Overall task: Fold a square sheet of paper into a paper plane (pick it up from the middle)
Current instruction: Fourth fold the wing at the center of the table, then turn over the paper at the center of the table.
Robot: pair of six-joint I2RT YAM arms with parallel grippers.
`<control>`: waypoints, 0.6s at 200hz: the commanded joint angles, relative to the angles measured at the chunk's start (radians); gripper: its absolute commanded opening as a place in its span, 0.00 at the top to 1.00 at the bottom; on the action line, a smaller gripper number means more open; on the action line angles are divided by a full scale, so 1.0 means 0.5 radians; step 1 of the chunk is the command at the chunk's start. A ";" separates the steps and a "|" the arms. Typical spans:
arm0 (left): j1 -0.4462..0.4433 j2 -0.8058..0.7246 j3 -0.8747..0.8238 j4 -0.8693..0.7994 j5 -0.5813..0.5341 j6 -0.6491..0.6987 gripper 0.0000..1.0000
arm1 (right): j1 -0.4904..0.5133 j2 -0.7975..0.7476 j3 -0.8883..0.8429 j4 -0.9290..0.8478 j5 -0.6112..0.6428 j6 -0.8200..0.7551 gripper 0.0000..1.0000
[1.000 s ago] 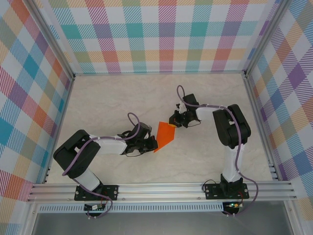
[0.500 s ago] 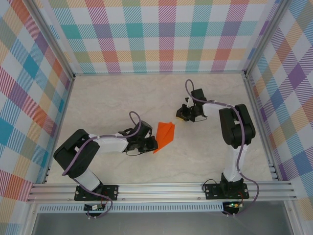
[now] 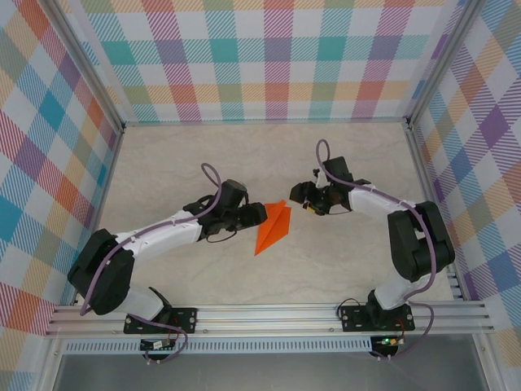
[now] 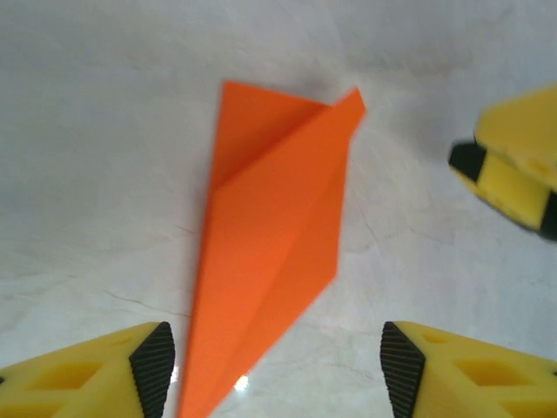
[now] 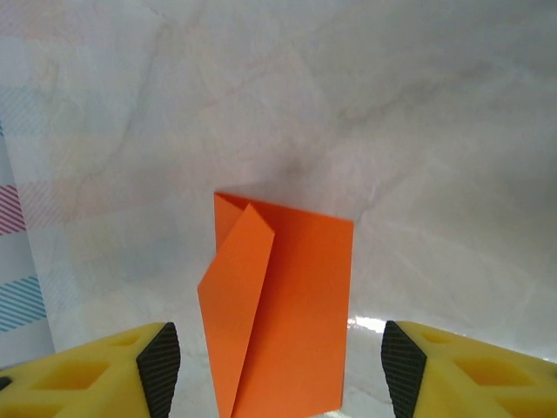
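The left claw (image 3: 257, 214) reaches in from the near-left corner and stands just beside the left long edge of the paper plane (image 3: 273, 228). Its jaws are spread wide with nothing between them. In its wrist view the two yellow fingers (image 4: 87, 374) sit far apart at the bottom corners, and the orange paper lies flat on the tabletop (image 3: 179, 155) beyond the gap, not pinched.

The plane rests about the middle of the tabletop. It is a narrow dart with a folded flap along one side. Its long axis runs near-to-far with a lean: the sharp nose points toward the near edge and a little left, the broad tail toward the far edge and a little right.

The right claw (image 3: 308, 198) hovers off the tail end, on the side of the right edge, near the paper but clearly apart from it. Its jaws also stand wide and hold nothing; its wrist view has the paper flat on the tabletop ahead of the spread fingers.

The folding looks close to done, if not done. For any next grasp or press, the left claw seems the nearer one — it meets the plane's flank at a slant, about midway along — while the right would have to cross a gap to reach the tail.
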State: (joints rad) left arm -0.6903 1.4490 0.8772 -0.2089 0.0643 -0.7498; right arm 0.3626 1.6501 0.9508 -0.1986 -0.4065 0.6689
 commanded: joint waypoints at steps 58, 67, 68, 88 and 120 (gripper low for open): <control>0.257 -0.077 -0.270 0.160 -0.038 -0.050 0.00 | 0.240 0.175 -0.034 0.196 -0.076 0.306 0.44; 0.280 -0.077 -0.296 0.198 -0.004 -0.059 0.00 | 0.257 0.203 -0.013 0.196 -0.074 0.313 0.45; 0.281 -0.078 -0.298 0.202 0.000 -0.059 0.00 | 0.259 0.208 -0.011 0.195 -0.071 0.313 0.45; 0.317 -0.077 -0.339 0.255 0.054 -0.074 0.00 | 0.277 0.263 0.016 0.226 -0.085 0.320 0.50; 0.351 -0.087 -0.388 0.343 0.156 -0.082 0.00 | 0.296 0.307 0.022 0.300 -0.125 0.320 0.54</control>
State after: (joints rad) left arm -0.5373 1.4326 0.7055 -0.1017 0.0868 -0.7776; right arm 0.4995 1.7855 0.9318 -0.1017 -0.4339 0.8162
